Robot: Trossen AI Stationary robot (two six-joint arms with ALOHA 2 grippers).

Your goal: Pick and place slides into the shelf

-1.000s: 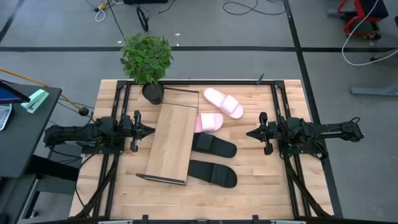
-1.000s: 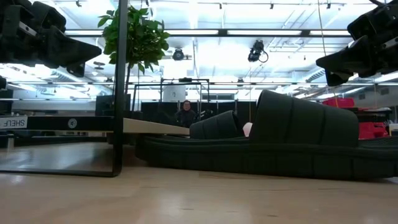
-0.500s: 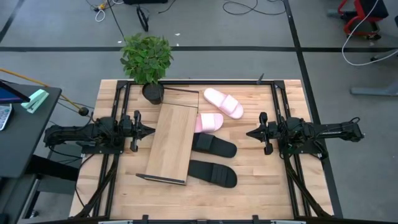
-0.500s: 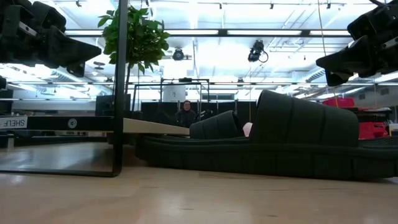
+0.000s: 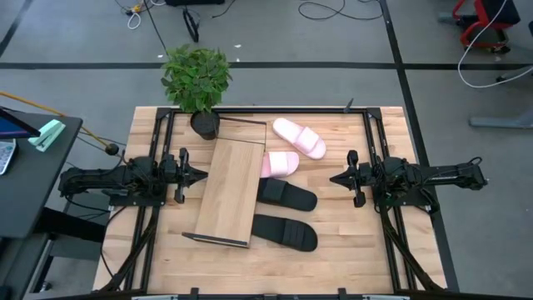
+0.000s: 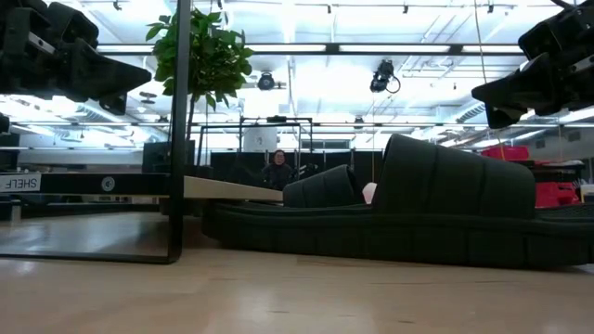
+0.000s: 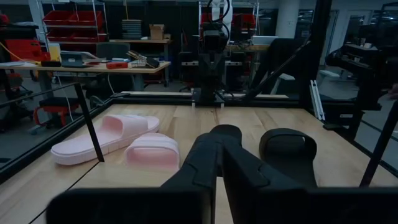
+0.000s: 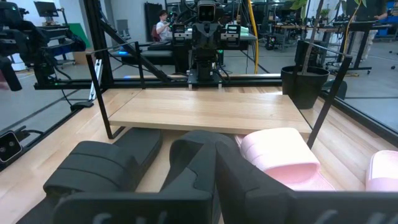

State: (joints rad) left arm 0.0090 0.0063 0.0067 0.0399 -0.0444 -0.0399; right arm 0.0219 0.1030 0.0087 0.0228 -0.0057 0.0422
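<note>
The shelf (image 5: 229,192) is a light-wood board on thin dark legs, standing on the table left of centre. Two pale pink slides (image 5: 300,137) (image 5: 281,164) and two black slides (image 5: 287,196) (image 5: 286,232) lie on the tabletop along its right side. The nearer pink one and both black ones reach under the board's edge. My left gripper (image 5: 200,176) hovers shut just left of the shelf, above the table. My right gripper (image 5: 333,178) hovers shut to the right of the slides. In the right wrist view a black slide (image 8: 102,165) and a pink slide (image 8: 280,155) lie before the shelf (image 8: 205,112).
A potted plant (image 5: 197,83) stands at the table's far edge beside the shelf's far end; its pot (image 8: 305,87) shows in the right wrist view. Dark rails (image 5: 379,150) run along both sides of the table. Bare wood lies between the slides and my right gripper.
</note>
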